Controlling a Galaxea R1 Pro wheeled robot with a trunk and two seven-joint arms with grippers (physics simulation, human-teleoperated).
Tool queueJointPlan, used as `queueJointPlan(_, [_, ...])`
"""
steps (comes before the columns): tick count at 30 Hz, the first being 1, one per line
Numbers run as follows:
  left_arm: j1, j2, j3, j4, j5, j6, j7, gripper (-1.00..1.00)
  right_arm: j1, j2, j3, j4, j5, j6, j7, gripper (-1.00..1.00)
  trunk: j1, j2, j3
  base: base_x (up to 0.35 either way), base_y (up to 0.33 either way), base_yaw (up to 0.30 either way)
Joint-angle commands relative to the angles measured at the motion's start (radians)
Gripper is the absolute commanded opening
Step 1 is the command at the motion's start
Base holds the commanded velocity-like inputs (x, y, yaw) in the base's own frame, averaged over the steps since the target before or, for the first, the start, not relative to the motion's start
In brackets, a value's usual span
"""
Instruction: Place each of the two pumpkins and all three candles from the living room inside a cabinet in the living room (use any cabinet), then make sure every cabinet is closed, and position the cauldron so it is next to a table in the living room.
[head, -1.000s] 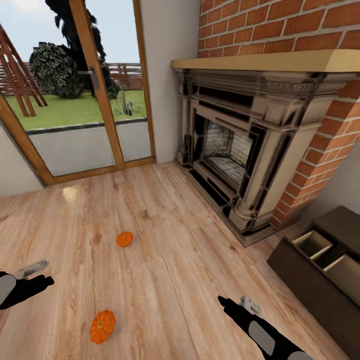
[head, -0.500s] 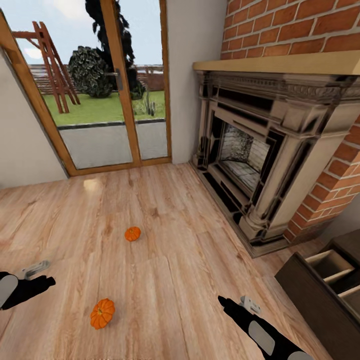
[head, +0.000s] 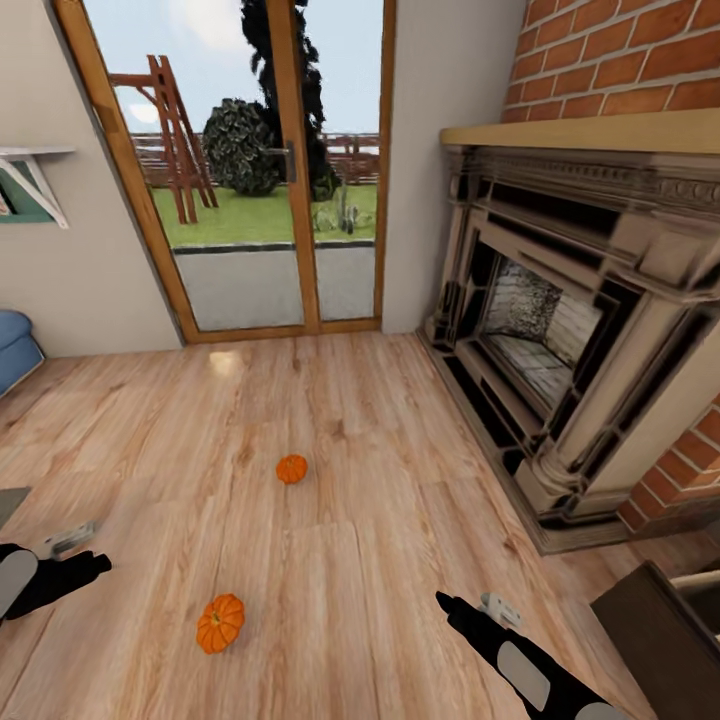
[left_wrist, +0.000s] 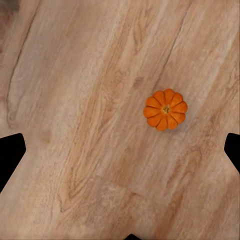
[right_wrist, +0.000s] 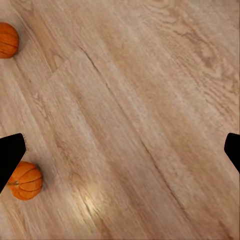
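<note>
The head view has swung left over the last second: the fireplace (head: 560, 340) and the dark-brown cabinet (head: 660, 630) have slid toward the right edge, and only the cabinet's near corner is in the picture now, where its open pale compartments showed before. A blue seat edge (head: 15, 350) and a wall shelf (head: 30, 170) have come in at the far left. This reads as a turn of the camera, not a move of the things; both arms sit at the same spots in the picture as before.

The 2 pumpkins lie on the wooden floor (head: 350, 420), well apart from each other. The near pumpkin (head: 220, 622) sits between the 2 arms, nearer the left one; the far pumpkin (head: 292, 468) lies further out toward the glass door (head: 280, 200). The left wrist view looks straight down on 1 pumpkin (left_wrist: 165, 109) with bare floor around it, and the right wrist view catches both (right_wrist: 25, 181) (right_wrist: 7, 40).

The left gripper (head: 65, 540) hangs low at the near left and the right gripper (head: 475, 603) at the near right. In both wrist views the dark fingertips stand at opposite edges of the picture, so each gripper is spread wide and carries nothing.

The turn seems meant to centre the pumpkins for a pick. Neither is lifted yet, no candle or cauldron can be seen, and the cabinet will need a turn back to the right afterwards
</note>
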Motion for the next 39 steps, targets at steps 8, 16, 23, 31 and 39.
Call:
queueJointPlan(8, [-0.001, -0.001, -0.021, -0.001, 0.010, 0.002, 0.012, 1.00, 0.000, -0.002, 0.004, -0.002, -0.009, 0.001, 0.015, 1.00, 0.001, 0.000, 0.001, 0.319, -0.001, 0.157])
queueJointPlan(16, [0.000, -0.001, -0.023, -0.001, 0.010, 0.002, 0.012, 1.00, 0.000, -0.002, 0.005, -0.003, -0.008, -0.001, 0.018, 1.00, 0.001, 0.000, 0.001, 0.328, -0.007, 0.007])
queueJointPlan(23, [0.013, 0.025, -0.054, -0.040, 0.027, -0.037, -0.027, 1.00, -0.008, -0.003, 0.023, -0.014, -0.018, 0.010, 0.024, 1.00, 0.000, 0.000, 0.001, 0.000, 0.000, 0.000])
queueJointPlan(31, [0.045, -0.018, -0.064, -0.069, 0.015, -0.083, -0.072, 1.00, -0.004, -0.009, 0.022, 0.010, -0.010, 0.009, 0.025, 1.00, 0.000, 0.000, 0.001, 0.000, 0.000, 0.000])
queueJointPlan(39, [0.050, -0.020, -0.062, -0.070, 0.016, -0.129, -0.117, 1.00, -0.003, -0.011, 0.023, 0.011, -0.010, 0.006, 0.025, 1.00, 0.000, 0.000, 0.001, 0.000, 0.000, 0.000])
